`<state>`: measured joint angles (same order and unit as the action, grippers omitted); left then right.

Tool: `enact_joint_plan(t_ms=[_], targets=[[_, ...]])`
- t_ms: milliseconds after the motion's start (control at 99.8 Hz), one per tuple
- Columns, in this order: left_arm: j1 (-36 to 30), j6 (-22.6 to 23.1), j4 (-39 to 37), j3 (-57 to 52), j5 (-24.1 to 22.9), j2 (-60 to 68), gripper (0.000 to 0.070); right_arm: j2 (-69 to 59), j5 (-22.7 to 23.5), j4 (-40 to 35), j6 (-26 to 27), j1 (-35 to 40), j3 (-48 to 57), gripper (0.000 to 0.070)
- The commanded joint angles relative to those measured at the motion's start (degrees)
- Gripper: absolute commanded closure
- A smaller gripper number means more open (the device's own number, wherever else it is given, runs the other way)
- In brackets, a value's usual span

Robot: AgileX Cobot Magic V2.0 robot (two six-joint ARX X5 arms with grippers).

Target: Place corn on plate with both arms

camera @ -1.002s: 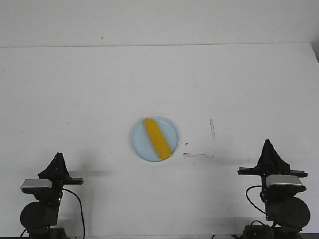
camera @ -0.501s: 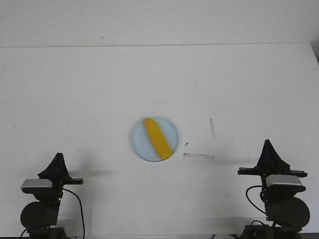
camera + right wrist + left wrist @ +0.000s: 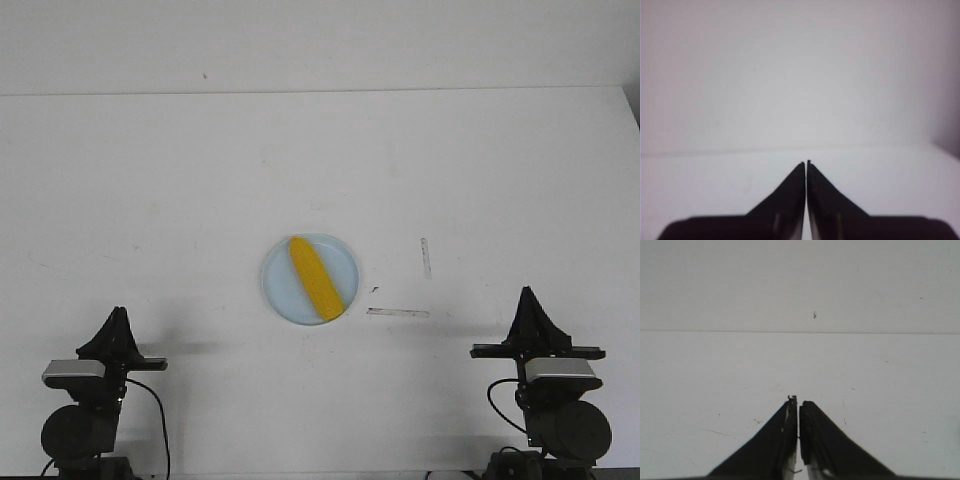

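Front view: corn lies diagonally across plate, narrow end toward far left. Left gripper and right gripper pressed closed, empty.

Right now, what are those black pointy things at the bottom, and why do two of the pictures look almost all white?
The black pointy things are the pinching hands of a robot with two arms: the left gripper and the right gripper. The front picture looks forward over the white table. On it sits a round pale-blue plastic plate, and a smooth yellow corn cob lies slanted on the plate. The other two pictures come from little cameras on each wrist. They show each hand's black fingers pressed together, with mostly bare white table beyond, so they look white. Both hands are shut and hold nothing, near the table's front edge, away from the plate.
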<state>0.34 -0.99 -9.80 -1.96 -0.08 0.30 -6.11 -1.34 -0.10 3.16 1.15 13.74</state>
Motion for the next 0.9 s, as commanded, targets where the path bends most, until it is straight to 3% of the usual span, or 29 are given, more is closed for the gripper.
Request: enact_joint_plan(t_ms=[0, 481, 891], targets=[[0.0, 0.3, -0.7, 1.2, 0.1, -0.1, 0.0699, 1.3, 0.8, 0.3, -0.5, 0.3, -1.6, 0.0697], [0.0, 0.3, -0.6, 1.2, 0.1, -0.1, 0.0699, 6.1, 3.4, 5.0, -0.2, 0.5, -13.1, 0.0697], [0.0, 0.3, -0.6, 1.2, 0.1, -0.1, 0.0699, 6.1, 3.3, 4.7, -0.2, 0.5, -13.0, 0.0697]])
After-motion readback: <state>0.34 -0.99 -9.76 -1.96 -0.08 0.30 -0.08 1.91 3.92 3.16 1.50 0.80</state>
